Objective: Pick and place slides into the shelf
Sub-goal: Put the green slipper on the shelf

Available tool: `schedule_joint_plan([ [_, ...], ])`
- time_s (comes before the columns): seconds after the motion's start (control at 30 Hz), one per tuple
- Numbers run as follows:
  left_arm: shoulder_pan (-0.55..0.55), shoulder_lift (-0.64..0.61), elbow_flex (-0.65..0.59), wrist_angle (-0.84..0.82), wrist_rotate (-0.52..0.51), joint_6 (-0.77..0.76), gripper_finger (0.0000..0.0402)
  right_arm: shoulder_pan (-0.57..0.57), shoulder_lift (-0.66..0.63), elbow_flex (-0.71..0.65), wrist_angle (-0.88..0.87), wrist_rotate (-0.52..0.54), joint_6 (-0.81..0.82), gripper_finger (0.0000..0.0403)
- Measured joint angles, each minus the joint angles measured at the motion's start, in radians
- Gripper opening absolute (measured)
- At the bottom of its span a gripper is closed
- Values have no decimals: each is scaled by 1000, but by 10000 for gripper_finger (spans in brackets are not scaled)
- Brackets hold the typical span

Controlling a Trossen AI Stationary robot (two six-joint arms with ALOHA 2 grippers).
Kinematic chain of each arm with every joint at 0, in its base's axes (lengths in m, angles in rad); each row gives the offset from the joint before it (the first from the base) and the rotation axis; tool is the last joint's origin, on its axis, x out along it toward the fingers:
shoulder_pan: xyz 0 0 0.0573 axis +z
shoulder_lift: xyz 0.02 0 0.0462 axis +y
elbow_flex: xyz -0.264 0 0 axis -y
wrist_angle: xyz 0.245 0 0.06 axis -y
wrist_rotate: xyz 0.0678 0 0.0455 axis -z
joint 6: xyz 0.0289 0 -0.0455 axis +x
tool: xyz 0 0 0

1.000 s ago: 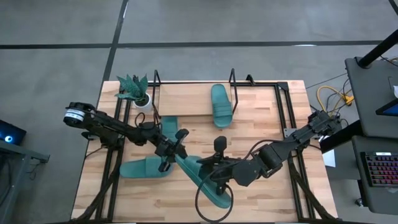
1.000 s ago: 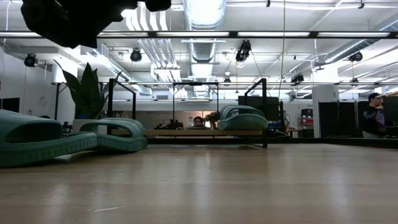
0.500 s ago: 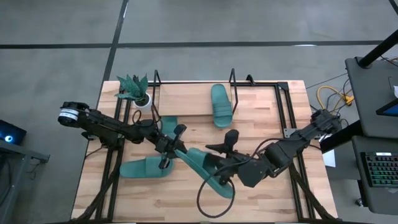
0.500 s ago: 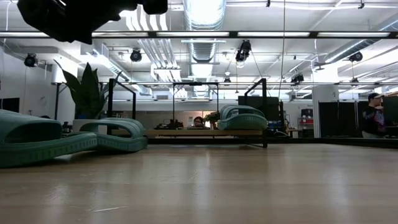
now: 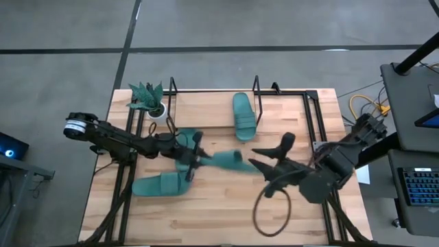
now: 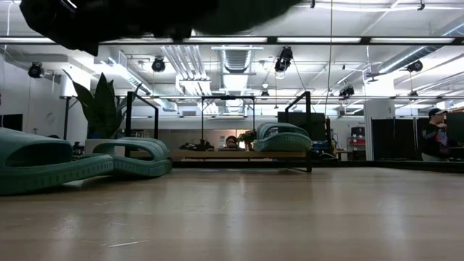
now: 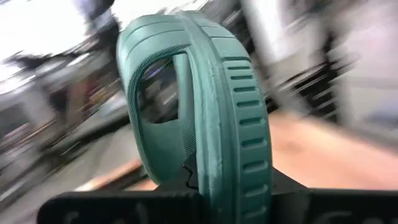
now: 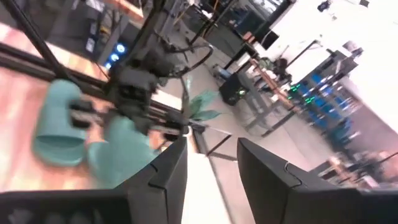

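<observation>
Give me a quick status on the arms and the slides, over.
Left gripper shut on one slide, held above the table. Right gripper open, empty, beside it. One slide on the shelf; two others near the left arm. Nothing blocking the shelf.

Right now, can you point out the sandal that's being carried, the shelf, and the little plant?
carried slide [image 7: 217, 124], left wrist view, on its ribbed sole edge.
shelf [image 5: 206, 108], high view, on a bare part of its light-wood board.
potted plant [image 5: 147, 97], high view, on its green leaves.
</observation>
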Motion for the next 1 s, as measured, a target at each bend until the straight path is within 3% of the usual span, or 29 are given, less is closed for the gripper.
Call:
schedule_joint_plan([
  [0.17,-2,-9,0,-42,-318,14,16,27,-6,-2,-138,-13,168,139],
  [0.33,-7,-12,3,-66,-490,63,16,34,1,-5,-242,-21,232,135],
  [0.43,-16,-8,4,-64,-574,78,16,34,17,-16,-273,-29,235,131],
  [0.7,-41,-2,7,-116,-956,151,16,17,56,-27,-301,-26,162,133],
  [1.0,-58,4,17,-125,-995,173,16,-84,117,-43,-369,-30,90,204],
])
